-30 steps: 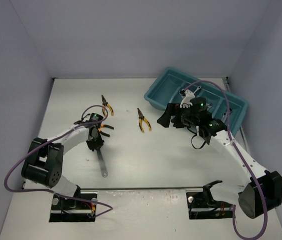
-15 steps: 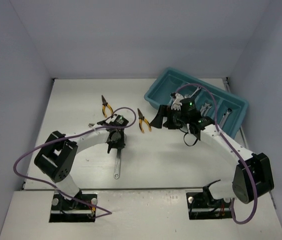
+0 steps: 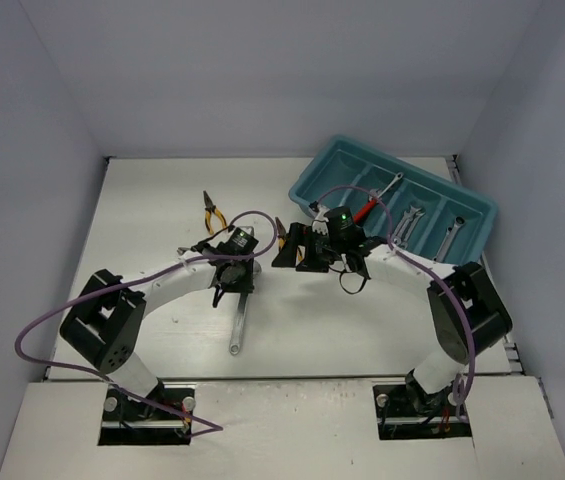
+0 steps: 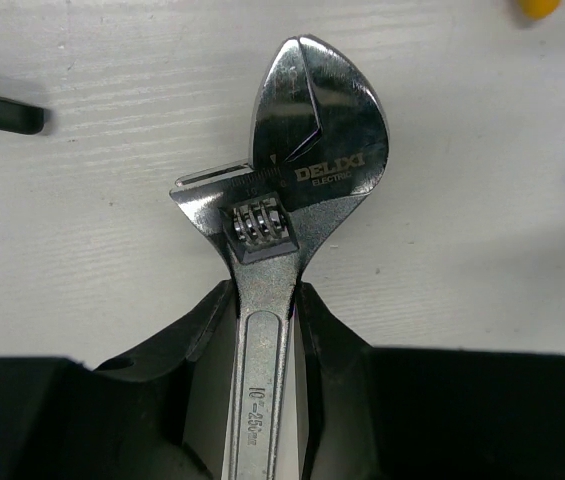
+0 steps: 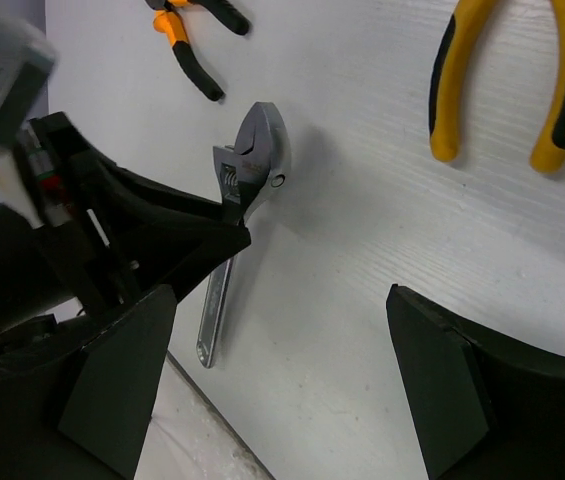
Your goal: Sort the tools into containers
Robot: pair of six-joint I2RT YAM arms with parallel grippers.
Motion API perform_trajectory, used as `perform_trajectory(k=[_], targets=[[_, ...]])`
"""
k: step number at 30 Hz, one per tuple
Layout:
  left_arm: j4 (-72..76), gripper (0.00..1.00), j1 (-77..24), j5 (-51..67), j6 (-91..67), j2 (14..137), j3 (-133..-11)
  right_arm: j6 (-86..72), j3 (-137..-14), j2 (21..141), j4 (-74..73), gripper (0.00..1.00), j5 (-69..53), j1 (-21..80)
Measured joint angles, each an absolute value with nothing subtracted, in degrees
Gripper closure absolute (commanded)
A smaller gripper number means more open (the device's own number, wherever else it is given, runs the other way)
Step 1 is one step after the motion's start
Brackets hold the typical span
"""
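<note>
**Item 1: silver adjustable wrench** [image 4: 312,150]
- Stamped DELIXI, with the thumbwheel showing just below the head.
- Location: middle of the white worktop [image 3: 142,200], a little left of centre.
- The head points toward the far side and the handle runs back toward the near edge.
- Whether it rests on the surface or hangs just above it cannot be told.

**Item 2: left end effector** [image 3: 232,275]
- Nearly closed. Its black fingers [image 4: 207,335] are clamped on either side of the wrench handle, right under the head.

**Item 3: right end effector** [image 3: 294,255]
- Spread wide, with nothing in it.
- It hovers low, just right of the left end effector, between it and the tray.
- In its wrist view the fingers [image 5: 122,390] frame worktop and the wrench held by the left end effector.

**Item 4: yellow-handled pliers** [image 5: 444,110]
- On the worktop just beyond the right end effector, handles apart.
- Largely hidden by the end effector in the overhead view.

**Item 5: orange-and-black pliers** [image 3: 213,213]
- On the worktop, just left of the left end effector and partly hidden under it.

**Item 6: teal tray** [image 3: 312,178]
- Far right of the worktop, set at an angle.
- Contents: a red-handled tool [image 3: 367,208] at the near left, and several silver wrenches [image 3: 410,222] spread across the compartments toward the right
</note>
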State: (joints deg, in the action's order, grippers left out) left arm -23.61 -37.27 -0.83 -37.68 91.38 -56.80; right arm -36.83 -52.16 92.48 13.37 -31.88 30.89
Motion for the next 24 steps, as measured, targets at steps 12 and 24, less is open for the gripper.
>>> perform_trajectory(k=[12, 24], targets=[[-23.5, 1.0, -37.5, -0.3, -36.8, 85.9, -56.8, -39.6, -58.1, 100.8, 19.4, 0.17, -34.0, 34.2], [-23.8, 1.0, -37.5, 1.2, -36.6, 81.9, -56.8, -40.9, -61.1, 107.1, 23.1, 0.29, -34.5, 37.3]])
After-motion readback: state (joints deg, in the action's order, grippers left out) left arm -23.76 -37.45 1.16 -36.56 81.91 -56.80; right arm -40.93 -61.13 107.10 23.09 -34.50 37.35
